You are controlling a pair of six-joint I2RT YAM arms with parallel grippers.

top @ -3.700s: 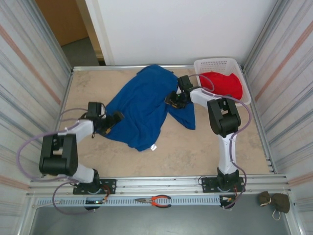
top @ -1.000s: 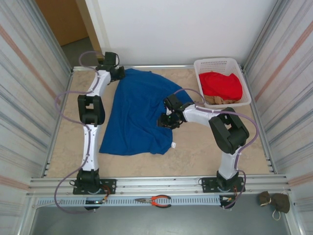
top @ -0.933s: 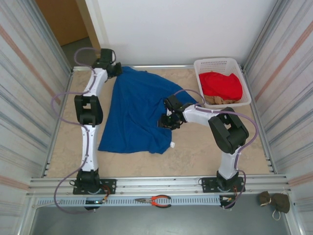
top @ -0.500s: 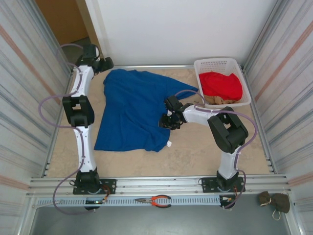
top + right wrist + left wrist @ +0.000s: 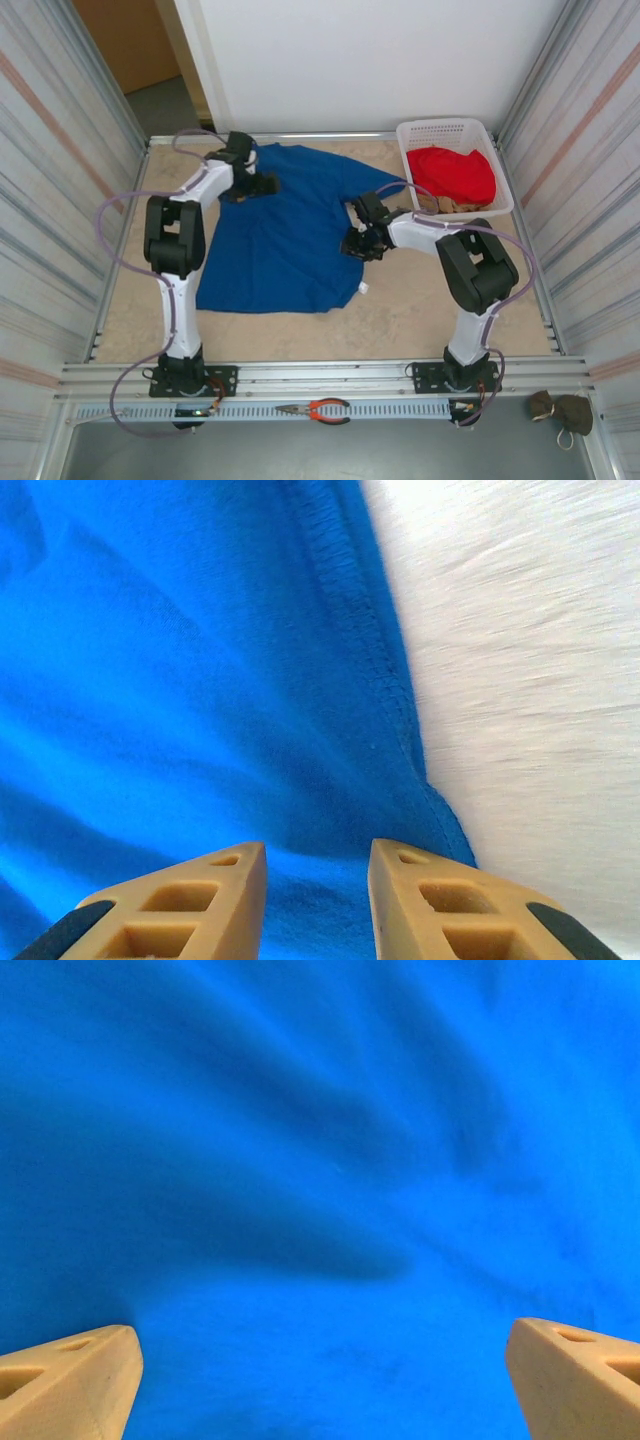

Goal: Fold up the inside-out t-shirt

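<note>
**A:** Where is the t-shirt [image 5: 290, 240]?

**B:** It lies spread nearly flat across the middle of the bench [image 5: 430, 310], with shallow wrinkles. A small white tag [image 5: 362, 290] pokes out at its near right corner.

**A:** And the hands?

**B:** The left hand [image 5: 320, 1340] hovers over the shirt's far left part, fingers wide apart with nothing between them. The right hand [image 5: 317, 850] sits at the right edge beside the stitched hem [image 5: 350, 610]. Its fingers are close, with a narrow gap; whether they pinch cloth I cannot tell.

**A:** How will it handle?

**B:** Light, soft and limp, I'd judge. It will sag and drag rather than keep its shape. Better to take it at two corners along the hem, where doubled cloth gives a firmer hold.
</note>
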